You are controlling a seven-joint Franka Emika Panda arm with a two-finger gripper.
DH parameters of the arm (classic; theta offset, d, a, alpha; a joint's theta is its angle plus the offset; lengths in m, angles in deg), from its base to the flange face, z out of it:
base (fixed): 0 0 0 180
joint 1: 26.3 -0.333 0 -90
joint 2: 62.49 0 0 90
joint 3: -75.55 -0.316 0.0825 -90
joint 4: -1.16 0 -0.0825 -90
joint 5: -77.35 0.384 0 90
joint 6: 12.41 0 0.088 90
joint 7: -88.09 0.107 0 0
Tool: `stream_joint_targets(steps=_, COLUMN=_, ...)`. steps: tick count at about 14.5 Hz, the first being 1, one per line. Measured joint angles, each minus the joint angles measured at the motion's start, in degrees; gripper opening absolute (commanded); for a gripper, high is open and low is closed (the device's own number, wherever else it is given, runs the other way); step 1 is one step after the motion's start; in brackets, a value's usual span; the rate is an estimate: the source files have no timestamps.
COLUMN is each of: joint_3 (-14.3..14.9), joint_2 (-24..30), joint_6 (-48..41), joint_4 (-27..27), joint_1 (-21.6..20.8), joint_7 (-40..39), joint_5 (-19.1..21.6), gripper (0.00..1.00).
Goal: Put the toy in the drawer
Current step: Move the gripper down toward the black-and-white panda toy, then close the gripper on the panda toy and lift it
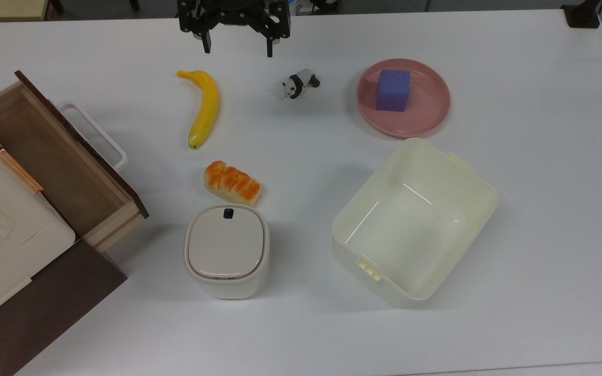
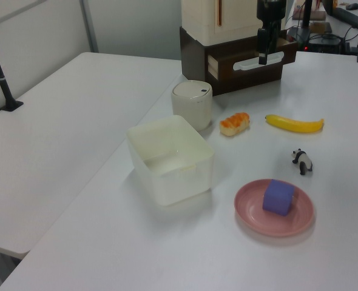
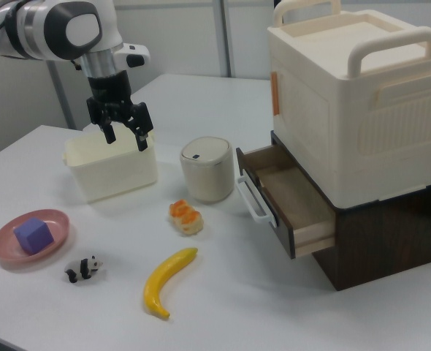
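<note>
The toy panda (image 1: pixel 300 82) stands on the white table between the banana and the pink plate; it also appears in the left view (image 2: pixel 302 160) and the right view (image 3: pixel 82 269). The drawer (image 1: pixel 39 151) is pulled out at the top view's left, its light-wood inside bare, with the dark front panel and white loop handle (image 3: pixel 250 199) facing the table. My gripper (image 1: pixel 238 49) hangs open above the table's far edge in the top view, between banana and panda and apart from both. In the right view the gripper (image 3: pixel 126 137) hovers high, nothing between its fingers.
A banana (image 1: pixel 204 107), an orange bread loaf (image 1: pixel 233 183) and a lidded white canister (image 1: pixel 227 250) lie between panda and drawer. A cream tub (image 1: pixel 413 219) sits in the top view's lower right. A purple cube rests on the pink plate (image 1: pixel 426 117). A cream handled box (image 3: pixel 361 95) tops the cabinet.
</note>
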Motion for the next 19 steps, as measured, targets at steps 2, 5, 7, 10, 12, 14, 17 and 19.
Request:
stream_joint_targets(steps=2, joint_3=0.0, joint_2=-0.01, joint_6=0.0, joint_4=0.0, joint_1=0.0, joint_7=-0.04, joint_5=0.0, gripper=1.0)
stream_joint_targets(steps=5, joint_3=0.03, joint_2=-0.08, joint_6=0.0, joint_4=-0.36, joint_1=0.02, joint_7=-0.04, joint_5=0.0, gripper=1.0)
stream_joint_targets(steps=7, joint_3=0.04, joint_2=-0.27, joint_6=-0.01, joint_4=-2.32, joint_1=0.03, joint_7=-0.04, joint_5=0.0, gripper=1.0)
stream_joint_targets(steps=10, joint_3=0.03, joint_2=-0.75, joint_6=-0.02, joint_4=-6.94, joint_1=0.03, joint_7=-0.04, joint_5=0.0, gripper=1.0)
stream_joint_targets(steps=12, joint_3=0.03, joint_2=-1.14, joint_6=-0.03, joint_4=-10.07, joint_1=0.0, joint_7=-0.04, joint_5=1.21, gripper=1.0)
stream_joint_targets(steps=14, joint_3=-0.02, joint_2=-2.35, joint_6=-0.03, joint_4=-13.57, joint_1=-0.07, joint_7=-0.04, joint_5=3.69, gripper=1.0)
stream_joint_targets(steps=17, joint_3=-0.11, joint_2=-5.63, joint_6=-0.03, joint_4=-15.24, joint_1=-0.17, joint_7=1.48, joint_5=5.97, gripper=1.0)
stream_joint_targets(steps=19, joint_3=-0.2, joint_2=-7.86, joint_6=-0.03, joint_4=-15.75, joint_1=-0.8, joint_7=7.95, joint_5=7.48, gripper=1.0)
